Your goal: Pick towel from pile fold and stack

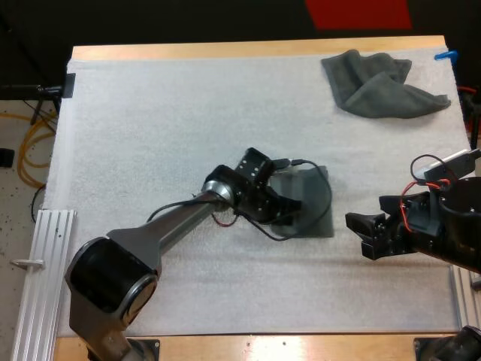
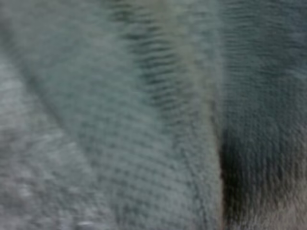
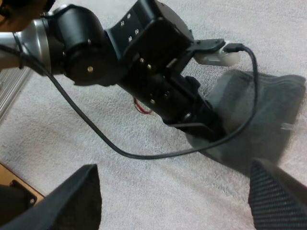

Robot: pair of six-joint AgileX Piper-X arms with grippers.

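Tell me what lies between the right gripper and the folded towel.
Bare white mat lies between the right gripper and the folded towel. The high view shows that stretch, and the right wrist view shows it too.

The folded towel (image 1: 316,210) at the centre of the high view was matt, dark grey-green cloth (a ribbed, nubbly weave in the left wrist view), and the crumpled towel (image 1: 383,84) at upper right looked alike. The mat (image 1: 150,128) was white and fuzzy, the table (image 1: 225,50) pale bare wood. The left arm (image 1: 176,224) showed smooth, sheeny grey metal, the right gripper (image 1: 361,235) matt black with cross-hatched fingers (image 3: 276,203).
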